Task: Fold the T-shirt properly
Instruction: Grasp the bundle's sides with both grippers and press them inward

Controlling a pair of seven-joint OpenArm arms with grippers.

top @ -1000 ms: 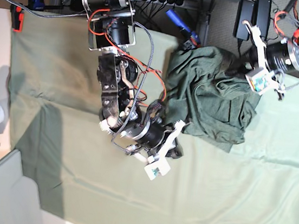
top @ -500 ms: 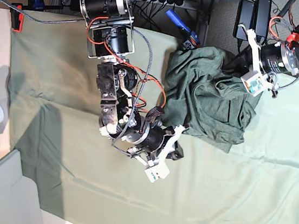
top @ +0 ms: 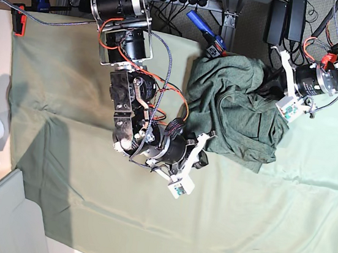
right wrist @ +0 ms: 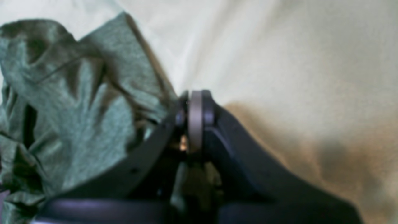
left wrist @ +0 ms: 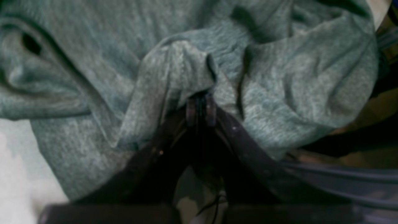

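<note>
The table (top: 248, 235) wears a pale green cloth (top: 68, 89) with soft folds in it; black plugs and wires (top: 281, 17) lie past the far edge, and a blue clamp (top: 202, 29) sits at that edge; no words or labels can be read, since the small stickers on the arms are too tiny.

The T-shirt (top: 238, 113) is dark green and all bunched up; it lies near the far edge of the table, a bit toward the right side in the base view; it is full of wrinkles and lumps.

The left pincer (left wrist: 200, 107) is closed on a raised fold of the T-shirt; its two tips are pressed together and the cloth puffs up over them; this is at the shirt's edge nearest the table's right side.

The right pincer (right wrist: 194, 115) is closed too; its tips meet right at the shirt's edge (right wrist: 149, 81); I cannot tell if any cloth is caught between them; pale cloth shows on its other side; in the base view it sits at the shirt's near corner (top: 207, 145), toward the middle of the table.
</note>
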